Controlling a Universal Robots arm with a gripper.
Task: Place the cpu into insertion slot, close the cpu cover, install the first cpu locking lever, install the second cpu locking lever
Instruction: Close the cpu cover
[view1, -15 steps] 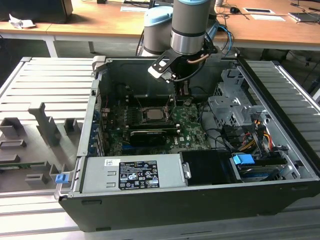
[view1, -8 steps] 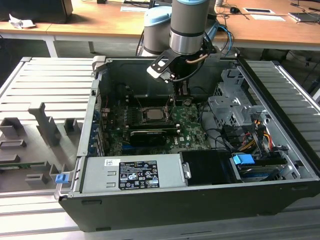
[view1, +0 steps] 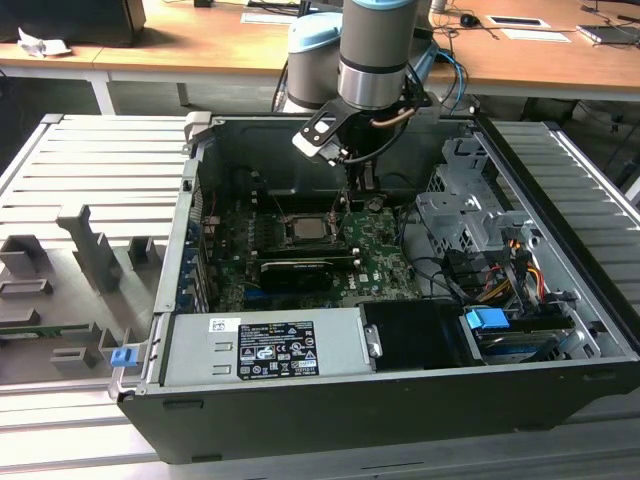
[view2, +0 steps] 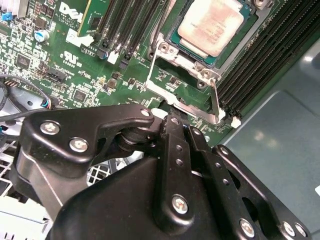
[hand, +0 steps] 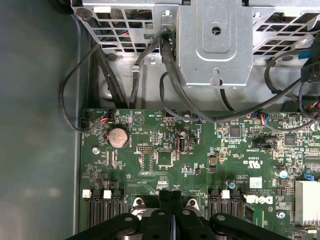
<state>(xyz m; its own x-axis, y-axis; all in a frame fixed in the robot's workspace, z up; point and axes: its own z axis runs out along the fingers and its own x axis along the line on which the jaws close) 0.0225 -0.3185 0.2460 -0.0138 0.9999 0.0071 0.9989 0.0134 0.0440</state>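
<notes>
While the silver square cpu (view2: 211, 24) lies in the black insertion slot (view2: 176, 42), the closed black gripper (view2: 173, 121) touches the raised silver-frame cpu cover (view2: 215, 100)

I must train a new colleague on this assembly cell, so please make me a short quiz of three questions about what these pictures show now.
1. True or false: the cpu already lies in the insertion slot.
2. The cpu cover is: A) shut flat over the cpu; B) raised open, standing beside the cpu; C) missing.
3. In the second wrist view, which part of the socket is the gripper nearest to?

Key: 1 true; 2 B; 3 the cpu cover, at its free edge.
</notes>
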